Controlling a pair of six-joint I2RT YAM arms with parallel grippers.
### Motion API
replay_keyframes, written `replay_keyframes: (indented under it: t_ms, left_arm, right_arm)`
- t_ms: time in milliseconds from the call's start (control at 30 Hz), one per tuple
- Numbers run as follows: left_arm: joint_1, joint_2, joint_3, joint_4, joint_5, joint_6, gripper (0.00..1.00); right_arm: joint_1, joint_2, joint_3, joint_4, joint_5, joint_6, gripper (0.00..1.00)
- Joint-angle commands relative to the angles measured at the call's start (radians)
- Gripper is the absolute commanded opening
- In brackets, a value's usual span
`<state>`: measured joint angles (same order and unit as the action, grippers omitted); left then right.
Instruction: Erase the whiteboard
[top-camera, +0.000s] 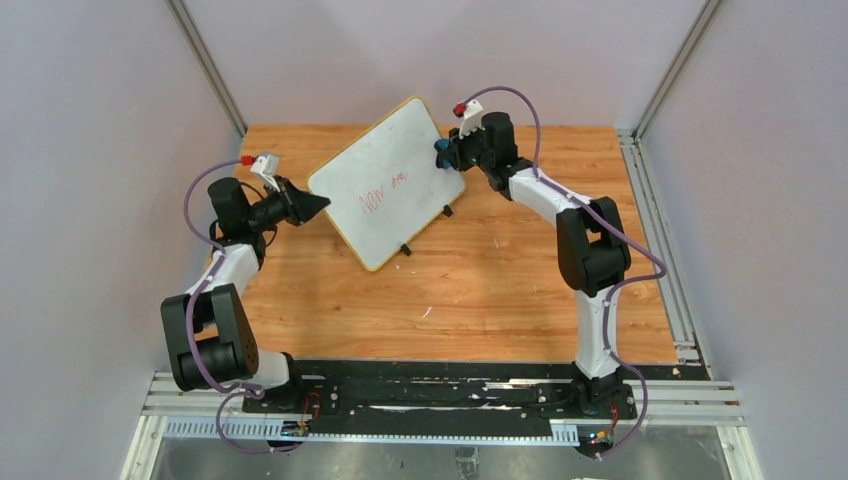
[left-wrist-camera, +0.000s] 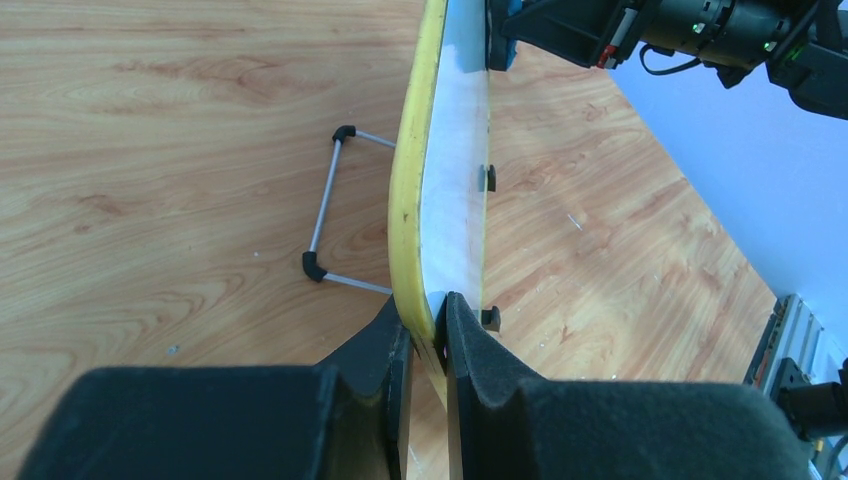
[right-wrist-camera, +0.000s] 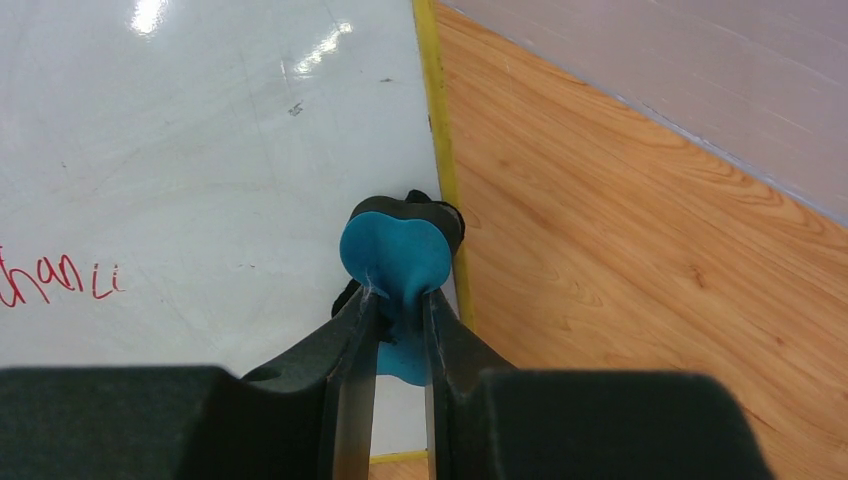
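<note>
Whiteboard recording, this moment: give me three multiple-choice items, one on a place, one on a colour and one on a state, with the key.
1. Where does the left tool hold the whiteboard?
A. at its yellow-framed edge
B. in the middle of its face
C. nowhere

2. What colour is the writing on the board?
A. blue
B. green
C. red

3. What state is the right tool in?
A. open and empty
B. shut on the blue eraser
C. shut on a marker

Key:
1 A: the left wrist view shows it clamped on the yellow rim.
2 C: the handwriting shows red in the top and right wrist views.
3 B: the right wrist view shows it pinching the eraser.
</note>
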<state>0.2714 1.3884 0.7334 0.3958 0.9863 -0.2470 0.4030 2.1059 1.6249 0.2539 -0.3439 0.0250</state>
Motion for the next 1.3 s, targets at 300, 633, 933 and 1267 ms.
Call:
replay_keyframes:
  t_ms: [300, 633, 933, 1267]
  left_arm:
    - [-0.003, 0.007, 0.008, -0.084, -0.034, 0.138, 0.0]
    - [-0.003, 0.0, 0.005, -0.092, -0.032, 0.144, 0.0]
    - [-0.002, -0.004, 0.0, -0.097, -0.028, 0.145, 0.0]
    - [-0.003, -0.005, 0.006, -0.112, -0.025, 0.152, 0.0]
  right_arm:
    - [0.098, -0.051, -0.101, 0.059, -0.03, 0.037, 0.01]
    - [0.208, -0.106, -0.137, 0.103, -0.044, 0.068, 0.01]
    - [0.232, -0.087, -0.1, 0.07, -0.027, 0.046, 0.01]
    - [0.124, -0.068, -0.076, 0.03, 0.01, 0.014, 0.01]
